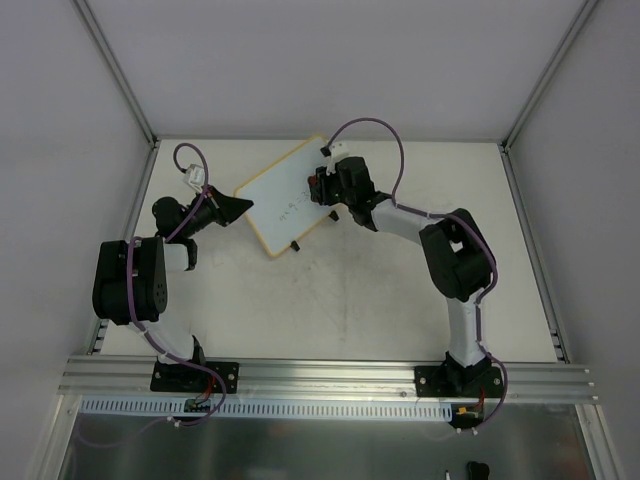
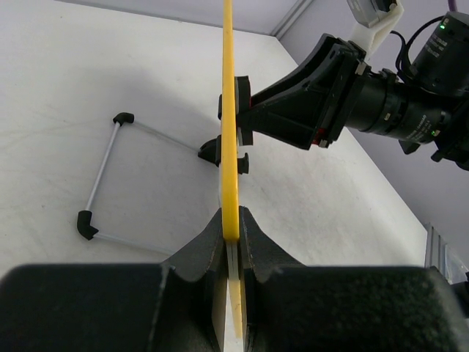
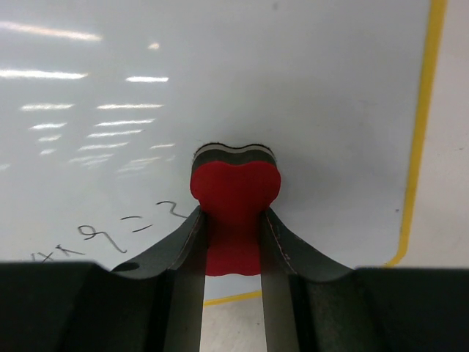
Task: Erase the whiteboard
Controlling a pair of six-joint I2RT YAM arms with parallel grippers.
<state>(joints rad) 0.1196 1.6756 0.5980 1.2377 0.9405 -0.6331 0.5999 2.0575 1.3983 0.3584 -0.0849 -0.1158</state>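
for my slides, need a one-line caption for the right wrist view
Right gripper clamps a red eraser with its felt edge at the whiteboard, beside dark handwritten marks.

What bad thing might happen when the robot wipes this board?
The left gripper pinches the whiteboard only by its thin yellow edge, so a hard push might twist it loose. The red eraser in the right gripper sits beside the handwriting, so a short wipe may miss it.

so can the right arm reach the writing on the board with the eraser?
Probably yes. The eraser in the right gripper is against the whiteboard just beside the writing, bare board between; the left gripper clamps the board's edge, clear of that path.
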